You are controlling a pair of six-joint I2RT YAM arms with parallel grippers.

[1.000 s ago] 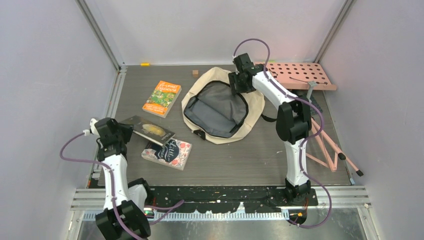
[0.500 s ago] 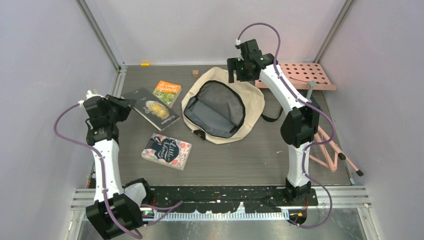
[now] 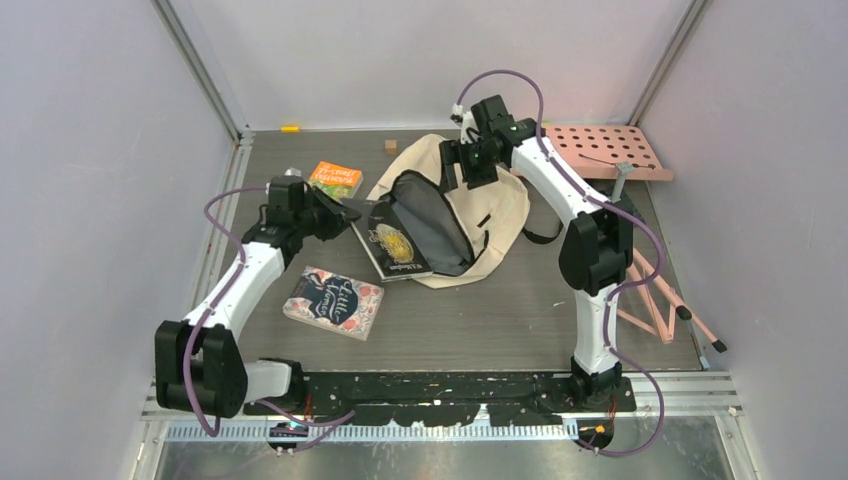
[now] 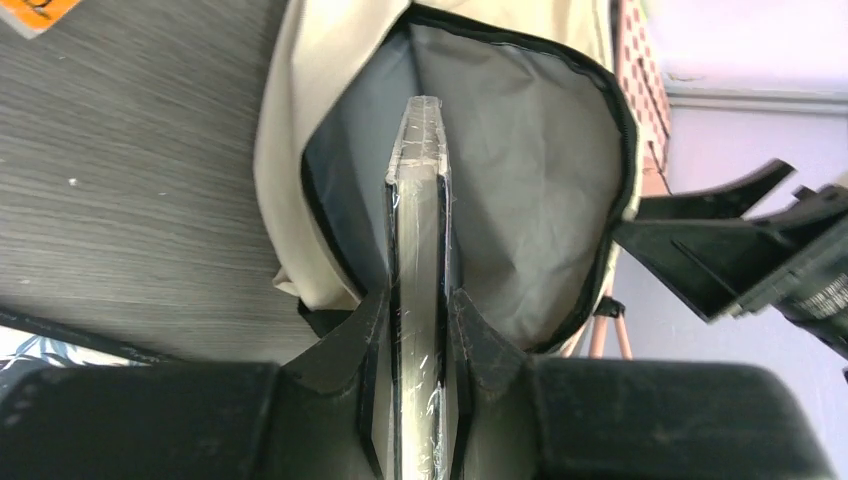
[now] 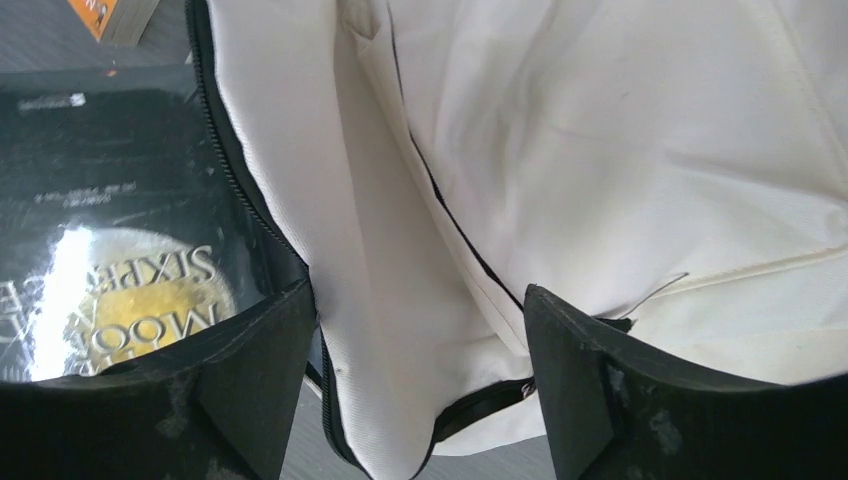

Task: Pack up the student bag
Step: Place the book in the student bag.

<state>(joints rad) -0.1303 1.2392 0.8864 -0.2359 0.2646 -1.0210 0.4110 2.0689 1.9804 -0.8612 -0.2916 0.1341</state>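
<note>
The student bag (image 3: 500, 205) is a cream backpack lying at the back middle, its grey-lined mouth open toward the left. My left gripper (image 3: 345, 212) is shut on a black book with a yellow moon (image 3: 392, 240), whose far end is at the bag's mouth. In the left wrist view my gripper (image 4: 420, 300) clamps the book (image 4: 418, 200) edge-on, pointing into the bag (image 4: 290, 150). My right gripper (image 3: 455, 170) is open around the bag's upper flap. In the right wrist view its fingers (image 5: 418, 300) stand wide around a thick fold of the bag (image 5: 600, 150), above the black book (image 5: 110, 230).
An orange book (image 3: 334, 179) lies left of the bag. A dark floral book (image 3: 333, 302) lies nearer the front. A pink perforated board (image 3: 600, 150) and a folded pink stand (image 3: 655, 290) lie on the right. A small wooden block (image 3: 390, 146) sits at the back.
My left arm has swung right, carrying the black book from the left side to the bag's mouth. My right gripper has risen, and the opening has narrowed.
</note>
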